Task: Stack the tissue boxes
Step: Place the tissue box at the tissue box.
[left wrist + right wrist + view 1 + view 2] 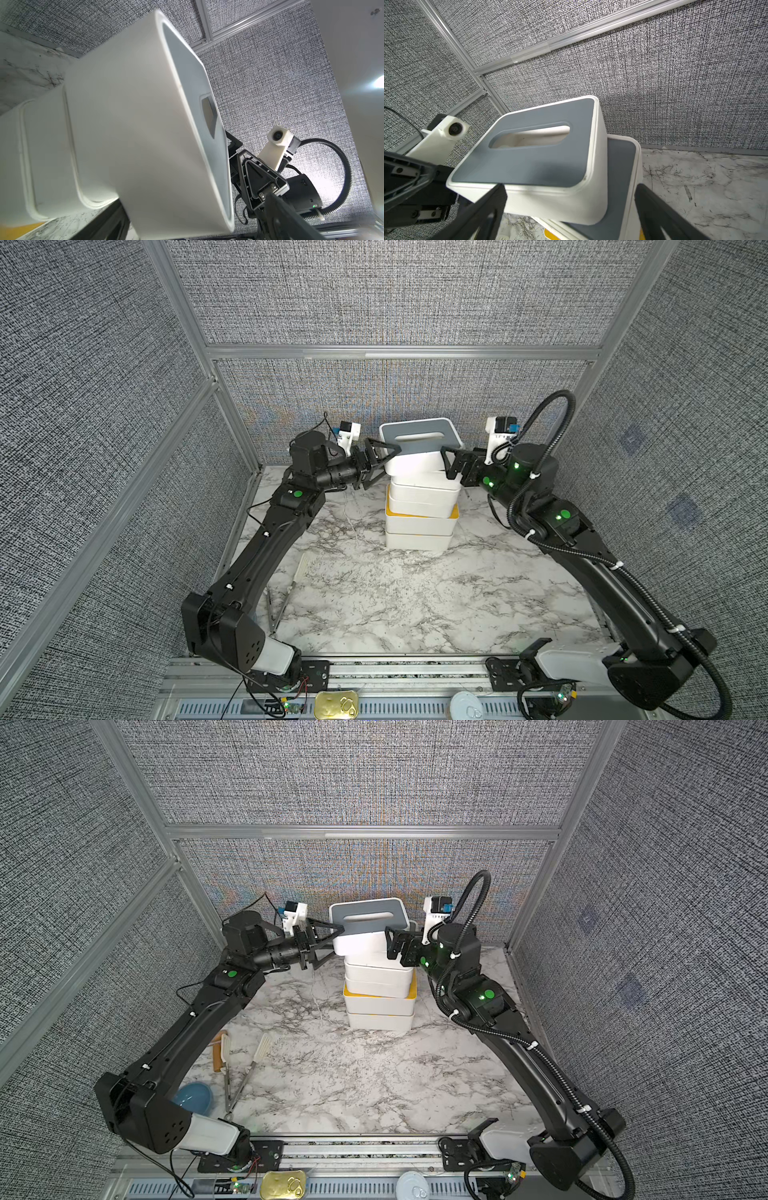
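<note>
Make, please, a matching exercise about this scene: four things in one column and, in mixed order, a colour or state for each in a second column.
Things:
1. top tissue box
2. bowl
3. flat tin
4. tongs

Descriptions:
a. blue
b. gold
c. grey lid, askew on the stack
d. white heads, metal handles

Pairs: 1-c; 2-a; 3-b; 4-d

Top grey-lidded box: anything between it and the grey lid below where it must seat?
Nothing visible. The top box is skewed over the lower box, whose grey lid is bare where it shows.
</note>
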`<state>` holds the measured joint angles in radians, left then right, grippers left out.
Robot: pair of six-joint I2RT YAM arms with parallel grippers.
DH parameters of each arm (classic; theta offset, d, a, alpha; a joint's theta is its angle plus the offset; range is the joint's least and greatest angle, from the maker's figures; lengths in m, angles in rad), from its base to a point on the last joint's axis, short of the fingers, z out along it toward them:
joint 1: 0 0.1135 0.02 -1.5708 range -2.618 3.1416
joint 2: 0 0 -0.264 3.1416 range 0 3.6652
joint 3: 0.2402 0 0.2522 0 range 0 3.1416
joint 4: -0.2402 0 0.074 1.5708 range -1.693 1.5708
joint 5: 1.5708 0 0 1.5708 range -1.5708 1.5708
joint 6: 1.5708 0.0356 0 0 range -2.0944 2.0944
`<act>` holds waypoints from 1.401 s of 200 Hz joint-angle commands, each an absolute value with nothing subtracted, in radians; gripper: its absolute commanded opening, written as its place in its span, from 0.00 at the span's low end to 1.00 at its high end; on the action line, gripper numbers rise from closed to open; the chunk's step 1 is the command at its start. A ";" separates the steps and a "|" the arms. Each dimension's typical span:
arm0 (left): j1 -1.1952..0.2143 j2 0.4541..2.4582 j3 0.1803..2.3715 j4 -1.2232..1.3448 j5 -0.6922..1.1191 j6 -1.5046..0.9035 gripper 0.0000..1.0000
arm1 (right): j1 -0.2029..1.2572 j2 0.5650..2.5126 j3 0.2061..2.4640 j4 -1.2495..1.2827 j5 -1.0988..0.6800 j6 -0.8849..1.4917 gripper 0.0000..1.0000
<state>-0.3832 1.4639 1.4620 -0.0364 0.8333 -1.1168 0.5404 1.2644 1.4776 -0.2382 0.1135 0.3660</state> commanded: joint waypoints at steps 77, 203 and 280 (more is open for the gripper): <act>-0.368 1.440 1.525 -0.301 0.762 -0.855 0.99 | 0.466 1.227 1.514 -0.292 -0.007 0.315 0.99; -0.358 1.420 1.522 -0.216 0.680 -0.700 0.99 | 0.296 1.316 1.486 -0.224 -0.423 0.369 0.99; -0.359 1.438 1.530 -0.144 0.696 -0.714 0.99 | 0.296 1.322 1.481 -0.189 -0.481 0.379 0.99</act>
<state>-0.3592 1.4250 1.5257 -0.2001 0.6804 -0.7116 0.2947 1.3277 1.4849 -0.2317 -0.4400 0.3649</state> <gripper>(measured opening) 0.993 0.991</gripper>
